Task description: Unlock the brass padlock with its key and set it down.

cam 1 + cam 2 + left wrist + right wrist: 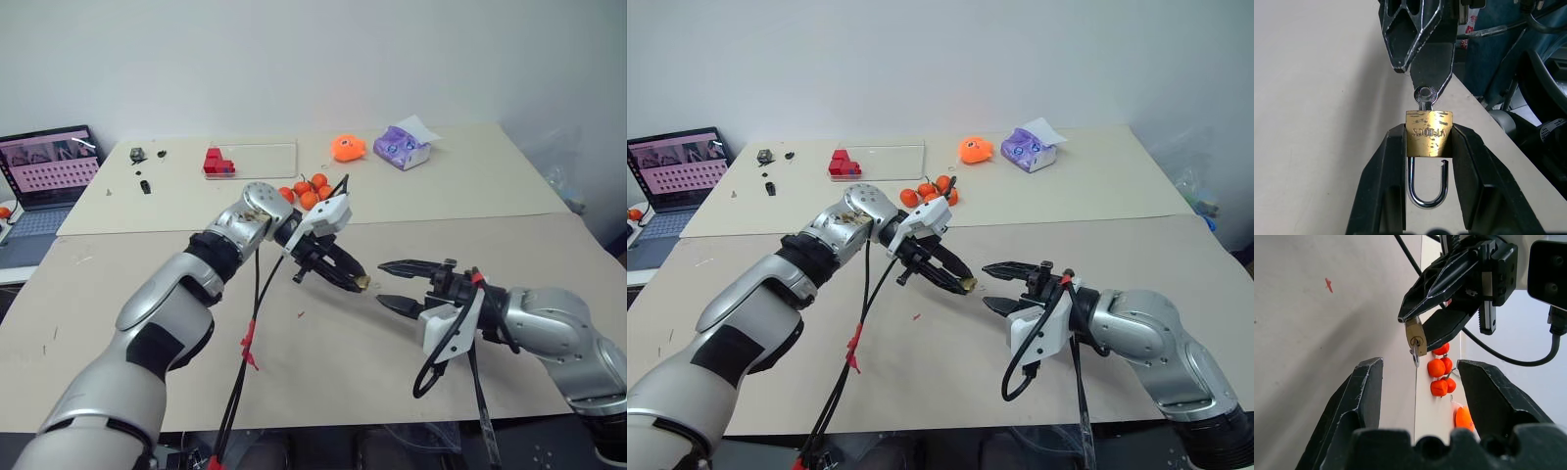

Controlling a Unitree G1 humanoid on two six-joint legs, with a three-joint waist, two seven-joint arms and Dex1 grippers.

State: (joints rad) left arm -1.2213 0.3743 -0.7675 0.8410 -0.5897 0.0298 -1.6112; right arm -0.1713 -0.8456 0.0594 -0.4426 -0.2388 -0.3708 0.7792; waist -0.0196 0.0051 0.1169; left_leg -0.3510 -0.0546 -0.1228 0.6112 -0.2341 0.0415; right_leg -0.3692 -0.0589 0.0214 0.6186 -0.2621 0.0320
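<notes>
Two flat brass flanks are what my left pincer [355, 281] presses on: it is closed on the brass padlock [1429, 133], one black finger on each side of the body, held in the air above the bench [323, 362] and clear of it. In the left wrist view the shackle [1426, 183] hangs between my fingers with one leg out of the body and a gap at its tip, so I judge the lock already sprung. The key [1425, 94] sits in the keyhole at the far end, only its small round head showing.

My right pincer [392, 284] stands open and empty just beside the lock, its fingers spread toward the key end.

I judge this a small, dense, rigid thing, and smooth metal against hard fingers may slip if I slacken. The flat sides are the sound place to hold. The shackle is thin and may swing. The key head offers little to pinch, so the right fingers must close squarely on its flat faces.
</notes>
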